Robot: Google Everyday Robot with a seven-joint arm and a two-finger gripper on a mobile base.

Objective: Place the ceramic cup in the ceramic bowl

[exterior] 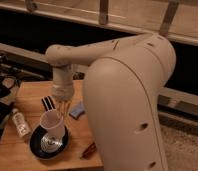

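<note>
The pale ceramic cup (52, 123) hangs tilted from my gripper (62, 106), which is shut on its rim. The cup is over the far edge of the dark ceramic bowl (48, 145), which sits on the wooden table (27, 95) near its front. I cannot tell whether the cup's base touches the bowl's rim. My white arm reaches in from the right and hides the table's right part.
A small white bottle (20, 123) lies left of the bowl. A blue object (77, 110) lies right of the cup and a brown object (89, 149) near the front edge. A dark striped item (47, 103) sits behind the cup. Dark cables are at the far left.
</note>
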